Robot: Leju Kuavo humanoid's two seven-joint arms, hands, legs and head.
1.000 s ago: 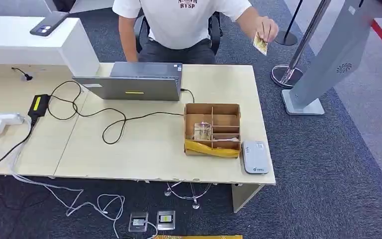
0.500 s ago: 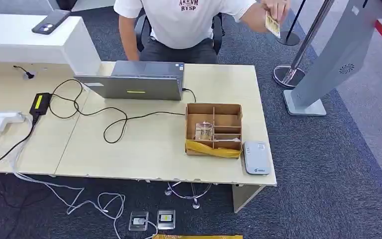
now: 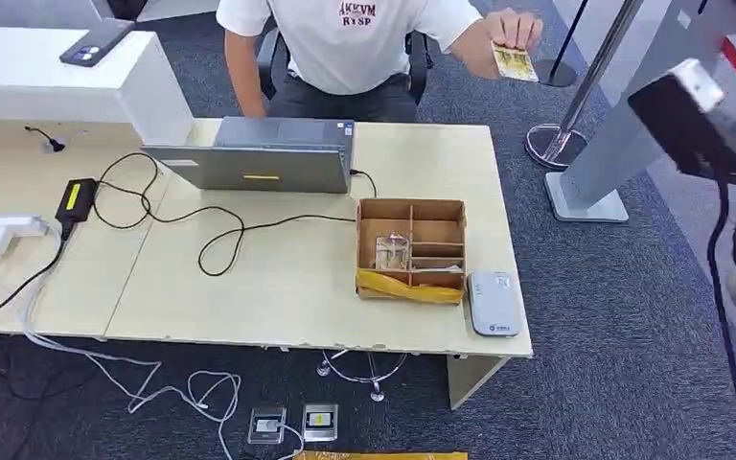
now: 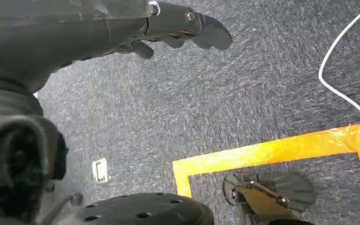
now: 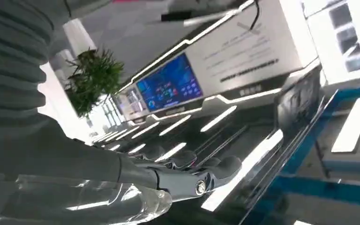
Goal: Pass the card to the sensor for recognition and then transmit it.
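Observation:
A person behind the desk holds a yellow card [image 3: 514, 63] out over the desk's far right corner. The grey-white card sensor [image 3: 494, 303] lies flat on the desk's near right corner. My right arm [image 3: 692, 117] reaches in at the right edge, still well to the right of the card and apart from it. In the right wrist view my right hand [image 5: 183, 171] has its fingers stretched out and apart, holding nothing. My left hand [image 4: 178, 27] hangs over the carpet, its fingers extended and holding nothing.
A cardboard organizer [image 3: 410, 249] stands right beside the sensor. A laptop [image 3: 264, 158], black cables and a power adapter [image 3: 75, 199] lie on the desk. A grey kiosk [image 3: 632, 125] and a stanchion base [image 3: 554, 146] stand right of the desk. Yellow tape [image 4: 272, 150] marks the floor.
My right arm has risen into the head view at the right edge. The person lifted the card, then turned it flat and lowered it slightly toward my arm.

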